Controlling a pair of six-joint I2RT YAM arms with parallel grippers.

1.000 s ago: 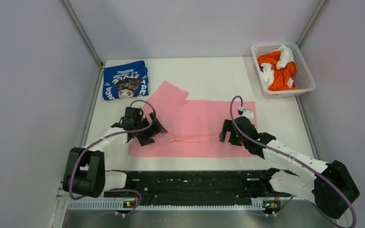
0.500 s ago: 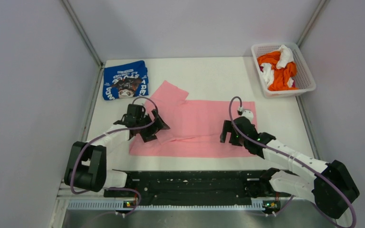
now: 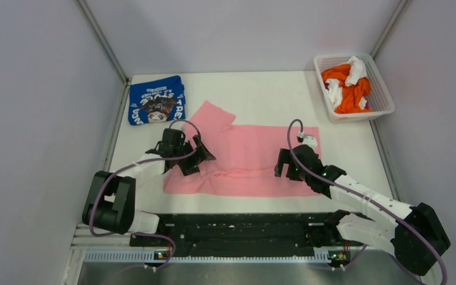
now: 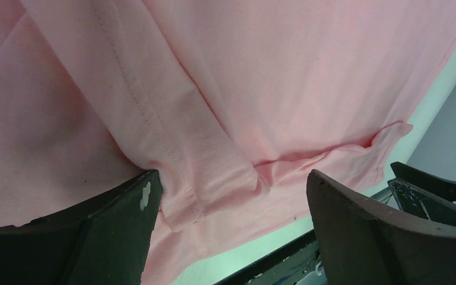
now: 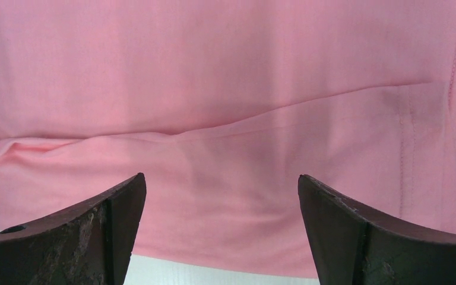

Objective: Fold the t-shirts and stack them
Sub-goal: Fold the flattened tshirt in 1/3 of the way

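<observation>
Jaws spread, left gripper has edged toward three o'clock over pink shirt's sleeve; right gripper, equally spread, awaits next fold.

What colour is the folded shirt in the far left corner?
The folded cloth t-shirt is royal blue with white lettering; top external view shows it best.
</observation>
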